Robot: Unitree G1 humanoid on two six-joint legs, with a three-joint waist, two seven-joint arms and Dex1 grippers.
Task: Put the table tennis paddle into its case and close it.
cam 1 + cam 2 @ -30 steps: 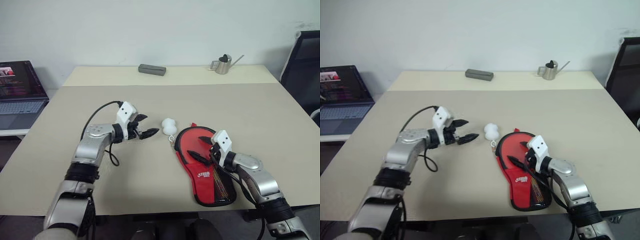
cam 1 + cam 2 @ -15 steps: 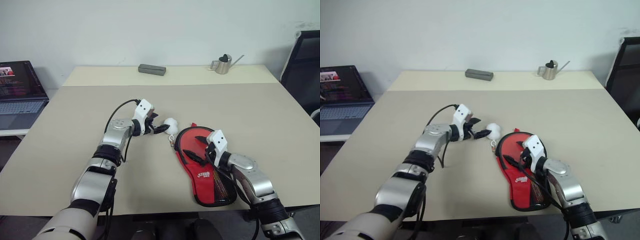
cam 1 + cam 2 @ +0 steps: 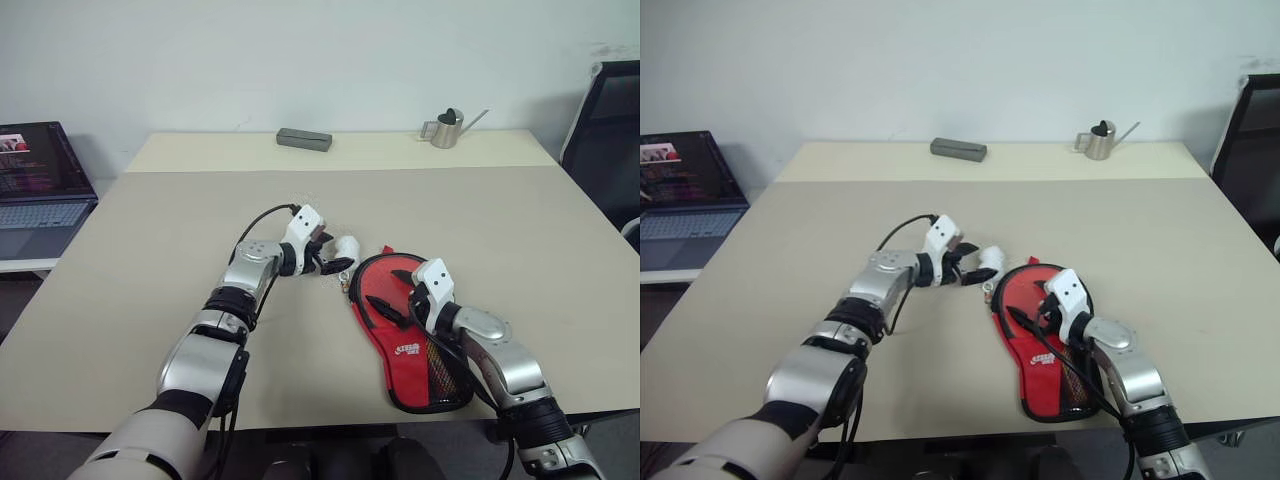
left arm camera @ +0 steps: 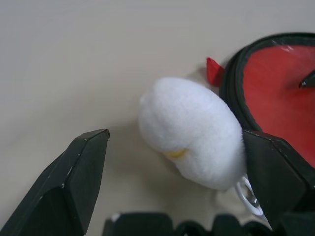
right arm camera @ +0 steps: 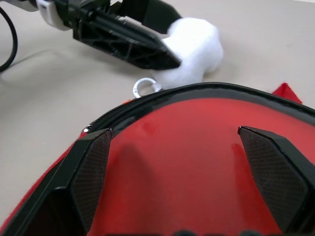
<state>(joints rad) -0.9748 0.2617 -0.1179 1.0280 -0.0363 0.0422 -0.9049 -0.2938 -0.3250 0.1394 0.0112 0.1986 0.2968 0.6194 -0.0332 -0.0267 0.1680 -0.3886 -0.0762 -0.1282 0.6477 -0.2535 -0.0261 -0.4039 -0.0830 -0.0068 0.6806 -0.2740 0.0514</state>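
**Case** (image 3: 410, 340): red paddle-shaped pouch with black zip edge and a mesh panel, flat on the table (image 3: 130, 300) at about 5 o'clock from its centre, round end pointing toward 12 o'clock. The round end shows a red face inside the black rim; whether that is the table tennis paddle or lining cannot be told, and no handle is distinguishable. The zip looks undone at the round end, so closing is judged unfinished.

**Pom-pom pull** (image 4: 192, 132): white, on a small metal ring (image 5: 144, 87), lying just off the case's round end at 11 o'clock.

**Left gripper** (image 3: 335, 262): jaws spread wide, one finger either side of the pom-pom, gripping nothing; placed so, apparently, to close on the pull and draw the zip round.

**Right gripper** (image 3: 400, 296): jaws wide apart over the round end, holding nothing; probably set there to pin the pouch against the pull.

**Background**: watering can (image 3: 447, 129) and dark block (image 3: 304, 139) at the far edge; laptop (image 3: 40, 175) at 9 o'clock.
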